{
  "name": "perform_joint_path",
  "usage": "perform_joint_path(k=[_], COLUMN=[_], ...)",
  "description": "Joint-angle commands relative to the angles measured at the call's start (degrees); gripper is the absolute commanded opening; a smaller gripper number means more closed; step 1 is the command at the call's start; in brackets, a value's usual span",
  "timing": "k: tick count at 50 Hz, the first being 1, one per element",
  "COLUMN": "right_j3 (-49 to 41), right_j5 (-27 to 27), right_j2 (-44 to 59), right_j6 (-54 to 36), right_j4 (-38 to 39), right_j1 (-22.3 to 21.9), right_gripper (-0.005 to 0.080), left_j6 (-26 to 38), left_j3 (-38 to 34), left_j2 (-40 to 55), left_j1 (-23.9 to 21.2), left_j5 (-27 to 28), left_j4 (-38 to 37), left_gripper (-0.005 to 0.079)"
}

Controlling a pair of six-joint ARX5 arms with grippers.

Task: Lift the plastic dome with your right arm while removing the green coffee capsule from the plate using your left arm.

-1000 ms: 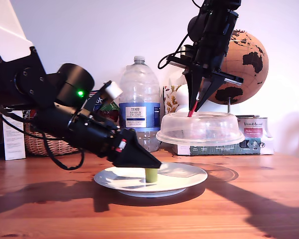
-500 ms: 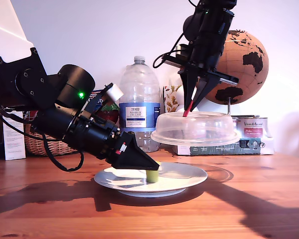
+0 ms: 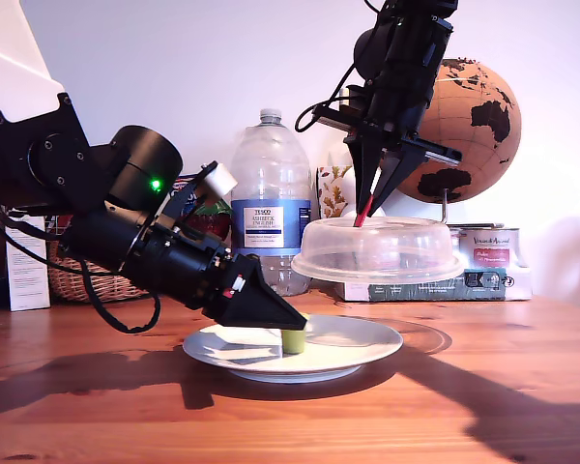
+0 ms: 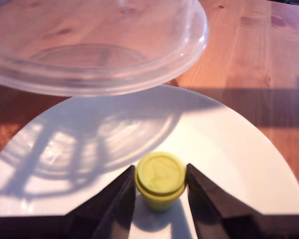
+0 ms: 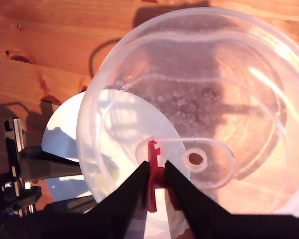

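The fingers of my first gripper (image 4: pixel 159 199) clasp the green coffee capsule (image 4: pixel 160 179) between them, upright on the plate (image 4: pixel 229 149). Those of my second gripper (image 5: pixel 157 181) pinch the plastic dome (image 3: pixel 379 249) by its red tab (image 5: pixel 152 164), hanging it above the plate and wooden tabletop (image 3: pixel 483 406).

A water bottle (image 3: pixel 271 198), cork globe (image 3: pixel 469 130) and wicker basket (image 3: pixel 82 282) stand behind.

The translucent plastic dome (image 3: pixel 378 249) hangs level in the air by its red tab (image 5: pixel 152 174), above the round white plate (image 3: pixel 358 344). The small olive-green coffee capsule (image 4: pixel 160 180) stands upright on the plate, wide lip up.
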Motion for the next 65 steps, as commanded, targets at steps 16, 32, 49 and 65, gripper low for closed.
perform_joint_path(k=[16, 32, 49, 65], right_j3=[0.8, 0.8, 0.8, 0.8], right_j5=[-0.3, -0.4, -0.4, -0.5], right_j2=[-1.9, -1.9, -1.9, -1.9], right_j6=[-0.3, -0.3, -0.3, -0.2], right_j4=[0.0, 0.0, 0.0, 0.1], right_j1=[0.3, 0.3, 1.5, 3.8], right_gripper=[-0.0013, -0.0013, -0.0013, -0.0013], left_j6=[-0.3, -0.3, -0.1, 1.0], left_j3=[0.3, 0.3, 0.3, 0.3], left_j2=[-2.4, -6.3, -6.4, -6.4], left_j1=[3.6, 8.1, 15.5, 21.9], left_j5=[0.1, 0.1, 0.0, 0.0], left_j4=[0.0, -0.1, -3.6, -8.3], left_gripper=[0.0197, 0.0197, 0.0197, 0.0197])
